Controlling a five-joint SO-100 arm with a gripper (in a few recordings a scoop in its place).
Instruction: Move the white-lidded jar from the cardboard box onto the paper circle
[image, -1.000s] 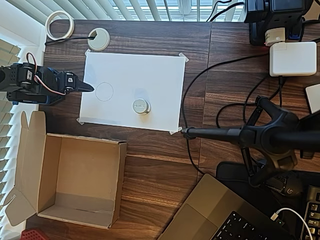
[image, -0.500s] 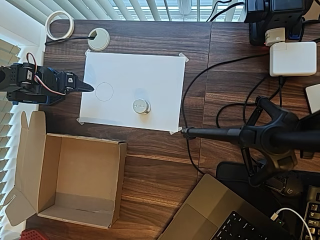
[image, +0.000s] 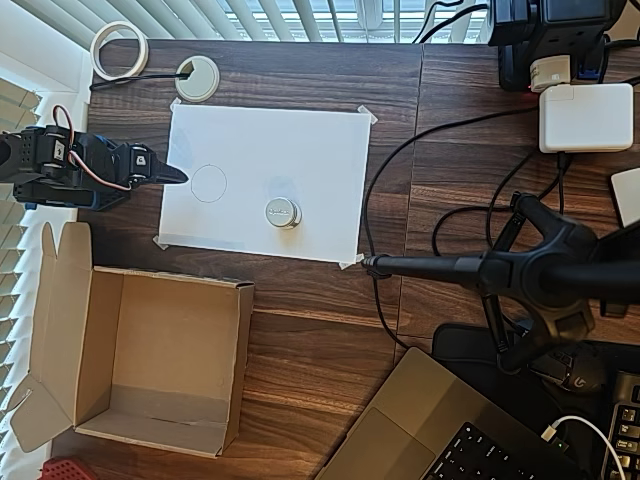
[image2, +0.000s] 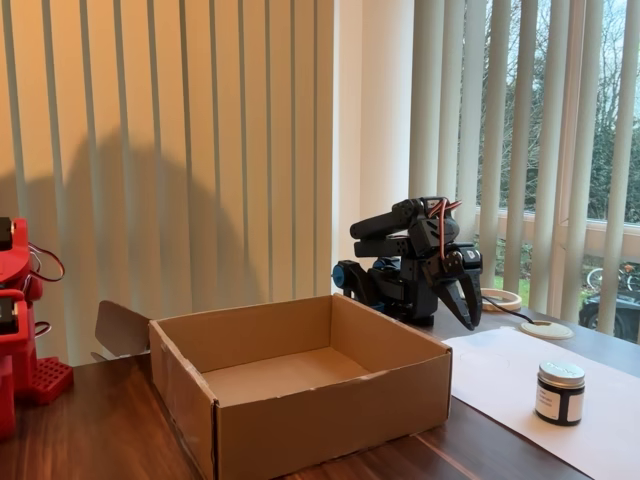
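The white-lidded jar (image: 283, 212) stands upright on the taped white paper sheet (image: 300, 150), right of the pencil-drawn paper circle (image: 209, 183) and apart from it. The fixed view shows the jar (image2: 561, 393) as dark with a label. The cardboard box (image: 232, 360) lies open and empty at the lower left; it fills the foreground of the fixed view (image2: 330, 400). My gripper (image: 180, 174) is folded back at the left edge of the sheet, its tip just left of the circle. Seen from the side, the gripper (image2: 470, 318) points downward, shut and holding nothing.
A tape roll (image: 120, 48) and a white grommet (image: 197, 77) lie behind the sheet. A black camera stand (image: 540, 272) reaches in from the right, with cables around it. A laptop (image: 450, 435) sits at the bottom, and a white charger (image: 585, 117) at the upper right.
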